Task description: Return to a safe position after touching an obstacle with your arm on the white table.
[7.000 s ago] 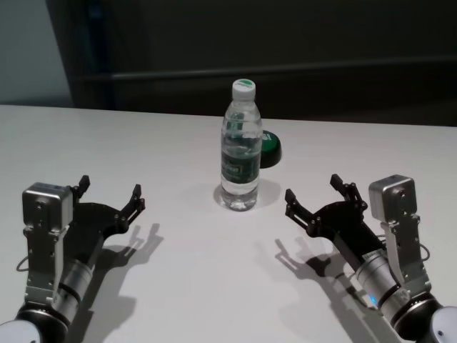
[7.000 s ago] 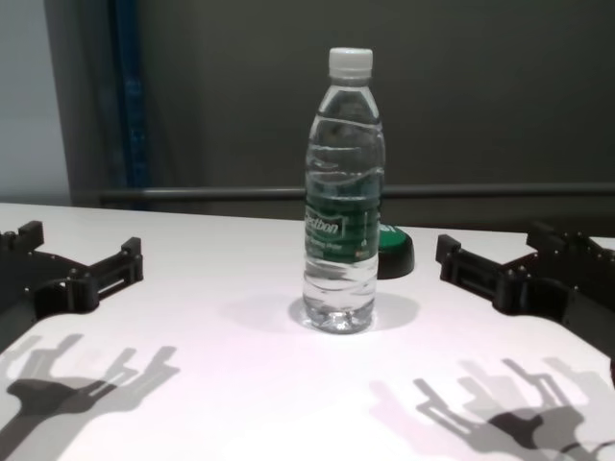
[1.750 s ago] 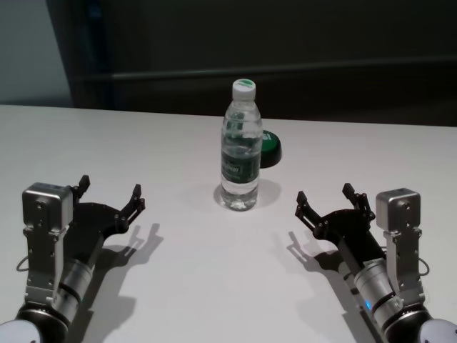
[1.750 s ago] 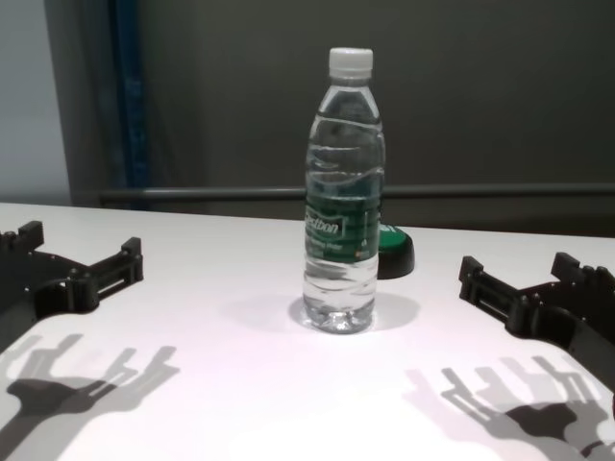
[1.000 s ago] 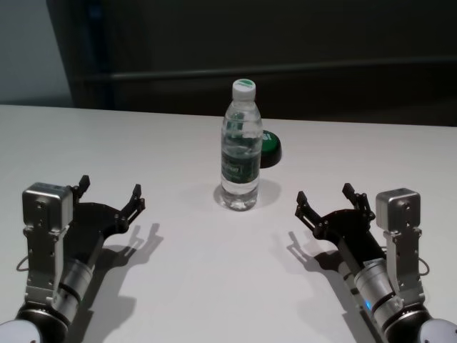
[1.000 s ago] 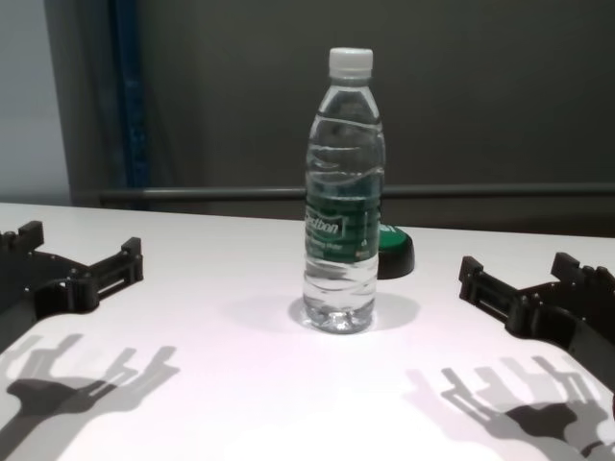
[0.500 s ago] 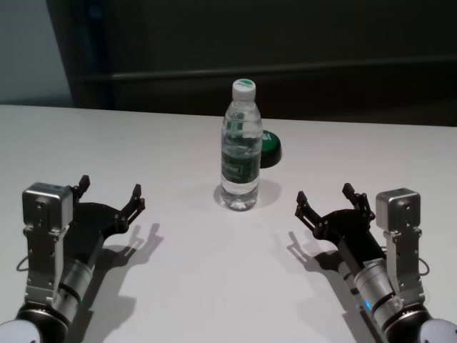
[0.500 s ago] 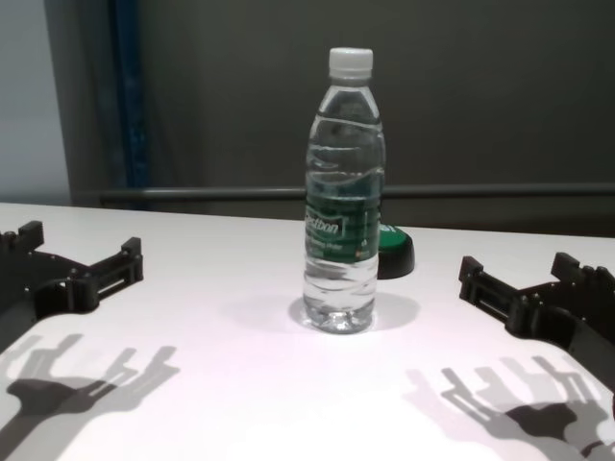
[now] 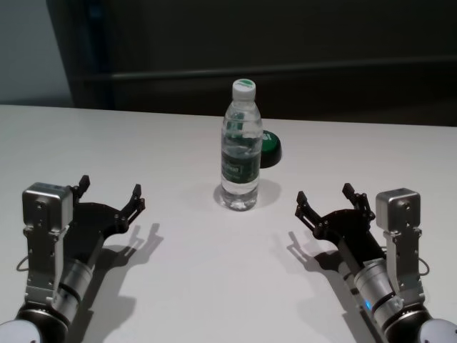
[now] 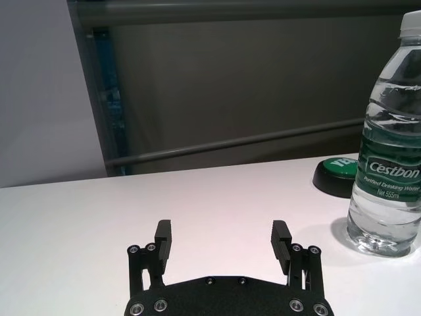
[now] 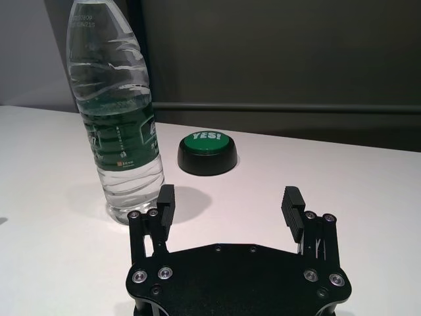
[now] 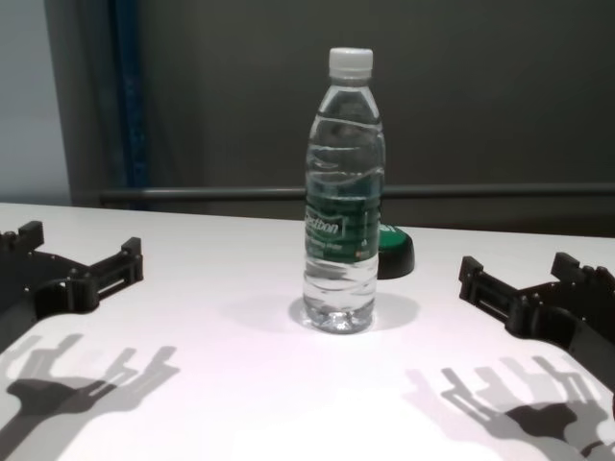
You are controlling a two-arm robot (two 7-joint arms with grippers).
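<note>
The obstacle, a clear water bottle (image 9: pixel 240 150) with a white cap and dark green label, stands upright mid-table (image 12: pixel 342 192) on the white table (image 9: pixel 200 286). My left gripper (image 9: pixel 109 193) hovers open low at the near left, well clear of the bottle (image 10: pixel 388 141). At the near right, my right gripper (image 9: pixel 325 201) is open too, a hand's width from the bottle (image 11: pixel 117 112). Both wrist views show empty gaps between the fingers of the left gripper (image 10: pixel 223 240) and the right gripper (image 11: pixel 229 204). In the chest view the left gripper (image 12: pixel 72 259) and right gripper (image 12: pixel 528 283) flank the bottle.
A low black button with a green top (image 9: pixel 268 148) sits just behind and right of the bottle (image 11: pixel 207 152) (image 12: pixel 392 252). The table's far edge (image 9: pixel 357 123) meets a dark wall with a horizontal rail.
Since seven seconds ago my right gripper has drawn back toward me and to the right, away from the bottle. Nothing has moved over the last second. The left arm stayed still.
</note>
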